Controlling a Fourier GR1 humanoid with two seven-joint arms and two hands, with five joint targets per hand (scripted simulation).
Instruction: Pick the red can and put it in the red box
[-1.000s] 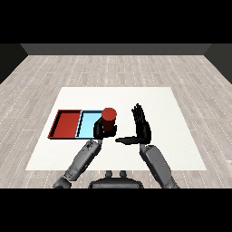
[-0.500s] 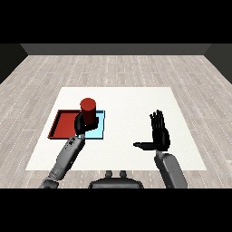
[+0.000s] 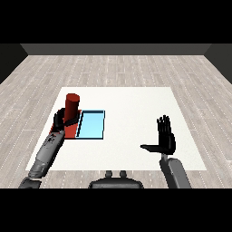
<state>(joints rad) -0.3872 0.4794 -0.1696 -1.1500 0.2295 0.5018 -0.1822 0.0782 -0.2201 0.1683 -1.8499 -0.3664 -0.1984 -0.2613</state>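
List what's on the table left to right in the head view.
Left hand curled round the red can over the red tray → light blue tray → right hand, open, off to the right.

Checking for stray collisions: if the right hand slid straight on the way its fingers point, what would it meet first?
Probably nothing. The right hand is open with fingers pointing away across the white table, and that stretch shows no object, though height above the table is unclear.
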